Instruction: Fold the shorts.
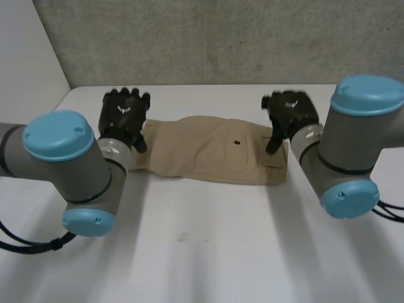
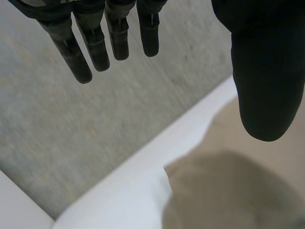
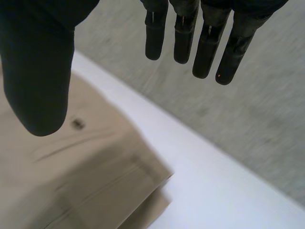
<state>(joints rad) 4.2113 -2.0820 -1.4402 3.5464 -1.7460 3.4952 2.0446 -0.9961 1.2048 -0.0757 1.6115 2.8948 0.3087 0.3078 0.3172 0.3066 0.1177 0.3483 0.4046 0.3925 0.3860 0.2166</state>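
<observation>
1. Left arm (image 1: 82,170): thick grey tube with round joints, closed by light-blue caps (image 1: 58,134) with small dark screws.
2. Right arm (image 1: 353,142): same grey, same caps.
3. Left robot hand (image 1: 124,110): black, with a small white mark on its back and a silvery ring (image 1: 113,148) at the wrist.
4. Right robot hand (image 1: 289,113): black; it carries a similar mark.
5. Fingers (image 2: 99,45): slim, black, segmented, round-tipped. Thumb (image 2: 267,86): broad, smooth, matte.
6. One right finger (image 3: 228,52) has a tiny orange dot (image 3: 218,75).
</observation>
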